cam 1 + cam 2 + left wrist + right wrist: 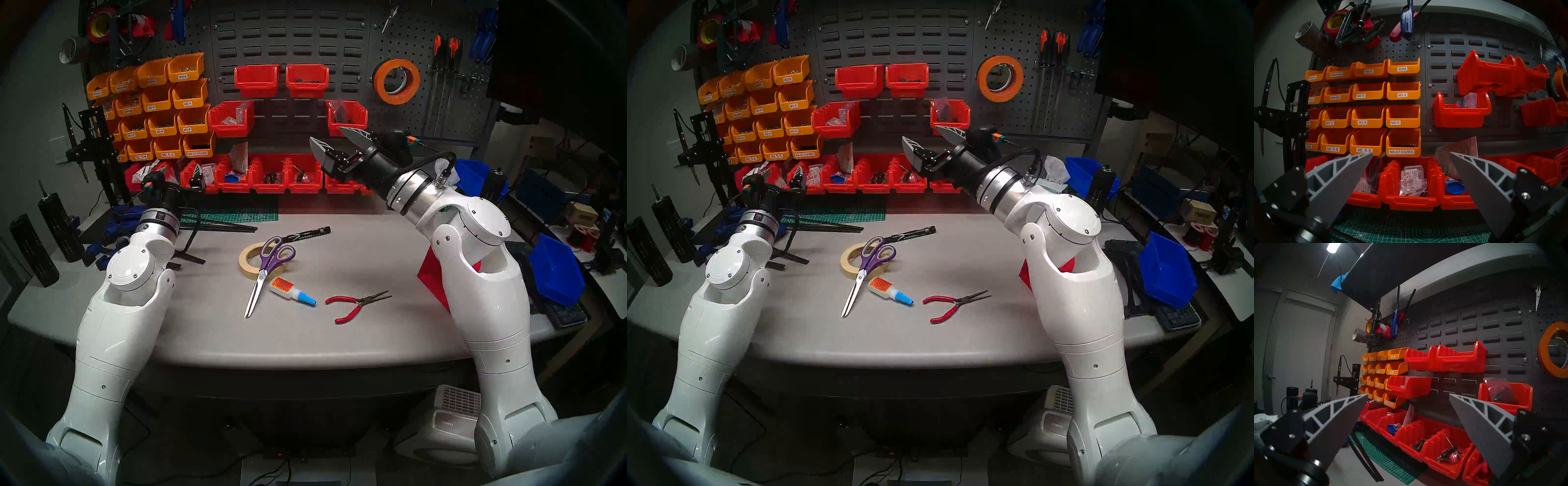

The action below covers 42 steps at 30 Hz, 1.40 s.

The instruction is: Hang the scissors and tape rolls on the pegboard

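Note:
The purple-handled scissors lie on the grey table, handles resting on the cream tape roll. The orange tape roll hangs on a hook of the pegboard; a dark roll with a pale core seems to hang behind it. My right gripper is open and empty, raised in front of the red bins, left of and below the orange roll. My left gripper is open and empty, facing the bins at the back left.
A glue bottle, red-handled pliers and a black marker lie near the scissors. A green cutting mat and black rods lie at the back left. Orange-and-black screwdrivers and small metal scissors hang on the pegboard. A blue bin stands on the right.

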Each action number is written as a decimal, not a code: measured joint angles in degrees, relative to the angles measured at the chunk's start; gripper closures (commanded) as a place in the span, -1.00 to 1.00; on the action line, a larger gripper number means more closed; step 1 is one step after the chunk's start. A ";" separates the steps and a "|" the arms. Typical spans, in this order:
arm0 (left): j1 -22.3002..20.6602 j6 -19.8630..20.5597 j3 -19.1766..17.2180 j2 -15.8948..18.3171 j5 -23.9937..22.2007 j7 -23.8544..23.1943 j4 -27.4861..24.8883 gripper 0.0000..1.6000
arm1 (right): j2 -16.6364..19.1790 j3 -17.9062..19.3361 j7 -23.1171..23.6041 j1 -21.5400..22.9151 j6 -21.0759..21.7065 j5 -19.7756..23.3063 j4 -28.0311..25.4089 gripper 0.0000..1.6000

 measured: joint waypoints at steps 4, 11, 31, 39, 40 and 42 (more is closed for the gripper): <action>0.00 0.00 0.00 0.00 0.01 -0.01 0.00 -1.00 | -0.03 -0.08 1.40 -1.48 1.28 1.33 -1.55 -1.00; 0.01 0.01 -0.01 0.00 0.01 -0.02 -0.01 -1.00 | -0.17 -0.09 2.81 -3.35 2.35 2.63 -3.08 -1.00; 0.01 0.03 -0.01 -0.01 0.04 -0.04 -0.01 -1.00 | 0.71 -0.83 7.12 -8.56 4.03 4.76 -6.16 -1.00; 0.01 0.04 -0.02 -0.01 0.04 -0.05 -0.02 -1.00 | 1.44 -2.04 7.25 -9.63 4.21 3.22 -6.54 -1.00; 0.01 0.04 -0.02 -0.01 0.04 -0.05 -0.02 -1.00 | 1.54 -2.26 7.16 -9.72 4.26 2.88 -6.58 -1.00; 0.01 0.04 -0.02 -0.01 0.05 -0.05 -0.02 -1.00 | 1.70 -2.62 6.89 -9.91 4.41 2.33 -6.68 -1.00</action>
